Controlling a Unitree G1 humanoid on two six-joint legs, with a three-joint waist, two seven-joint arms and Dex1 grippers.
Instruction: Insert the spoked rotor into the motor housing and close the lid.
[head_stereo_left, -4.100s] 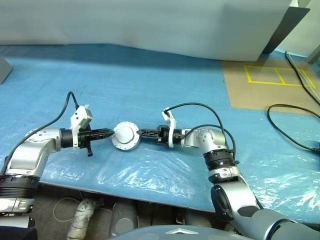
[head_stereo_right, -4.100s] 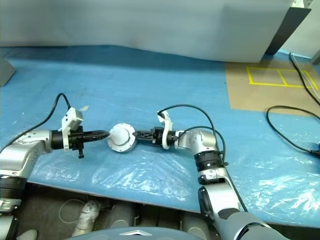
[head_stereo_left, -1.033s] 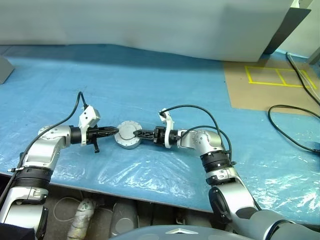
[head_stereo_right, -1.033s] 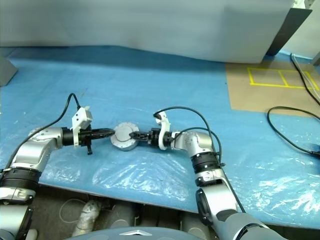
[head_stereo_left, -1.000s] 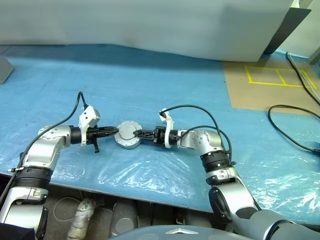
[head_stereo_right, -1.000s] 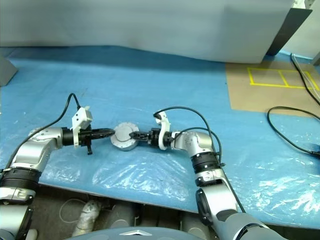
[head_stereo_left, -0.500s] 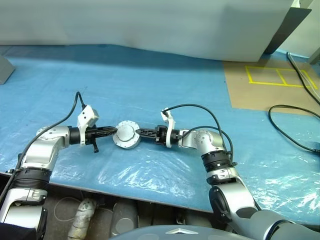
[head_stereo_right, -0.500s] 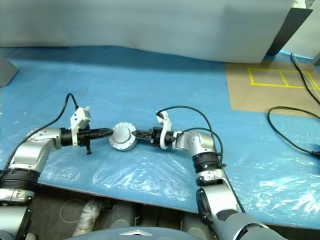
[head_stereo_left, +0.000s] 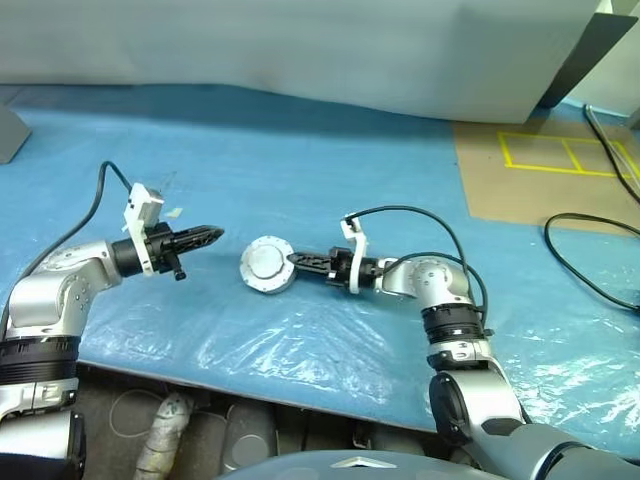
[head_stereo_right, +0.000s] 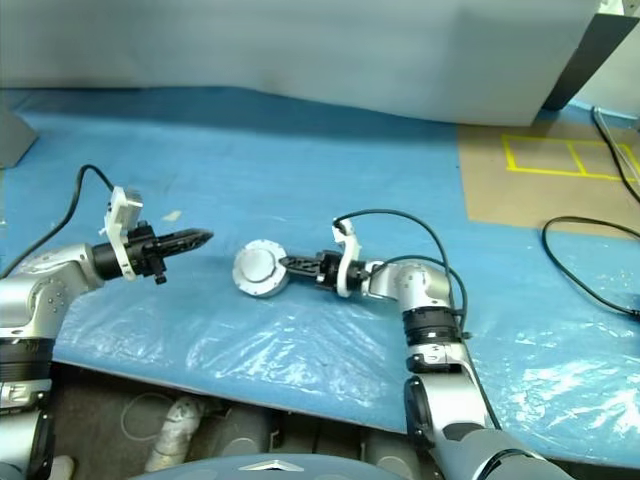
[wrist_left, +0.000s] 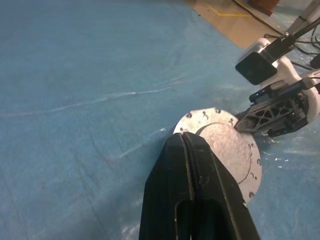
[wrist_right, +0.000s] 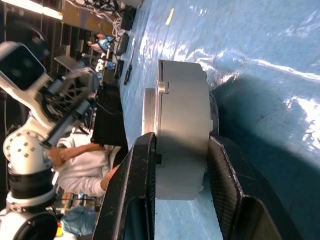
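assembly: motor housing (head_stereo_left: 267, 266) is held up off the blue sheet (head_stereo_left: 330, 170) mid-table, lid (wrist_left: 226, 145) already on top, smooth silver face with rim holes up. Rotor not visible; presumably inside, can't confirm.
right gripper: right gripper (head_stereo_left: 297, 260) comes in level from the assembly's right, fingers (wrist_right: 226, 185) straddling the stack top and bottom, narrow span, clamped on lid plus housing. Right wrist view shows both pads in contact.
left gripper: left gripper (head_stereo_left: 210, 234) fully closed, holding nothing, raised off the sheet and clear of the assembly, on its left.
key relation: assembly lies forward-right of the left tips, along the line they point. Disc is flat, axis vertical; both grippers lie roughly on one line through it, right touching, left apart.
nearer arm: right, by contact.
stage: judging by the seated lid, closing looks done or nearly so.
next move: right needs to set the stack down before letting go.
risk: lid seating can't be verified on the side facing away from the wrist camera; pulling away sideways could shift it.
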